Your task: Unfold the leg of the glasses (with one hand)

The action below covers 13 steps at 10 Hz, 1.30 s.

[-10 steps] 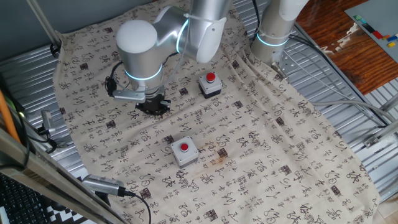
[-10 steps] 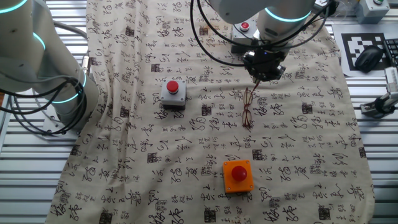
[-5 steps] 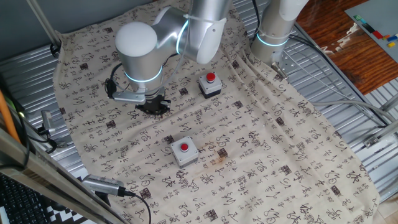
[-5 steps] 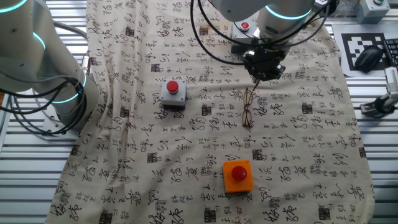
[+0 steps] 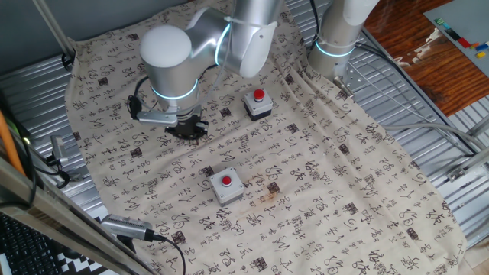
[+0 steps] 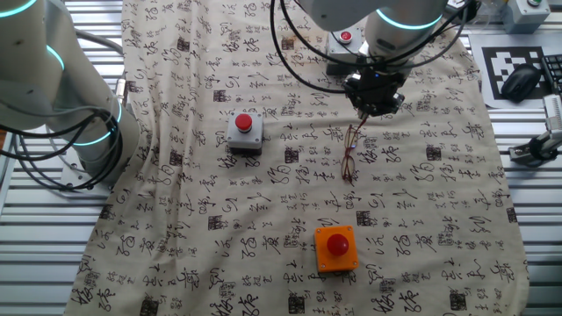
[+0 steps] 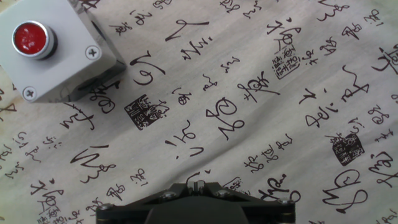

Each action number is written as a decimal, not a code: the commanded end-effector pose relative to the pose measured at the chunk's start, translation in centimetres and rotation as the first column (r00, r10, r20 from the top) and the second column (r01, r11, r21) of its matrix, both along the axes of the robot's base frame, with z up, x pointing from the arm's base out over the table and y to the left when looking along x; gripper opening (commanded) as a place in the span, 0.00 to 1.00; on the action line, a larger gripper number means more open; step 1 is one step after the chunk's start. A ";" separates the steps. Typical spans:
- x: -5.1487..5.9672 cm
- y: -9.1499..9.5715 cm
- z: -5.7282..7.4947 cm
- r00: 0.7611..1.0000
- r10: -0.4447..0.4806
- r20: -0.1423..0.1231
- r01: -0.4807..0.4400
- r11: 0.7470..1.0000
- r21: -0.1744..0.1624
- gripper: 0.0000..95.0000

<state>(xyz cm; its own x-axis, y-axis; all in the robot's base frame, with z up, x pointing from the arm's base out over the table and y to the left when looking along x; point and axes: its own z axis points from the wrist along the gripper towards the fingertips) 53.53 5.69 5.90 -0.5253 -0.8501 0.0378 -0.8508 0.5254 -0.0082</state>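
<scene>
Worktop: ribbed metal surface (image 6: 35, 263) covered by a beige cloth (image 6: 219, 263) printed with black calligraphy characters and seal marks.

Glasses (image 6: 350, 156): thin reddish-brown wire frame, hanging from the end effector right of centre in the other fixed view, running roughly top to bottom of the frame. The upper end was held in the end effector. Not discernible in the first fixed view or the hand view.

End effector (image 6: 374, 98): black, pointed down at the cloth, upper right of the other fixed view; in the first fixed view (image 5: 186, 128) at left of centre beneath the silver arm joint. Finger opening could not be told from any view; the hand view showed only the dark body at the bottom edge.

Grey button box with red button (image 6: 245, 131): left of the glasses, well apart.

Orange button box (image 6: 335, 247): below the glasses, lower centre.

Second grey button box (image 5: 257, 104): near the arm, upper centre; upper left corner of the hand view.

Second robot arm (image 6: 53, 96): left edge of the other fixed view.
</scene>
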 end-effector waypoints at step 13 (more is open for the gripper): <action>0.0 -0.1 0.4 1.000 -0.007 -0.011 0.007 1.000 -0.011 0.00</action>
<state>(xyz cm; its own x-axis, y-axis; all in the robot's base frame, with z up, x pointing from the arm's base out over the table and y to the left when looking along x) 53.50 5.60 6.25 -0.5322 -0.8449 0.0544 -0.8463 0.5328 -0.0053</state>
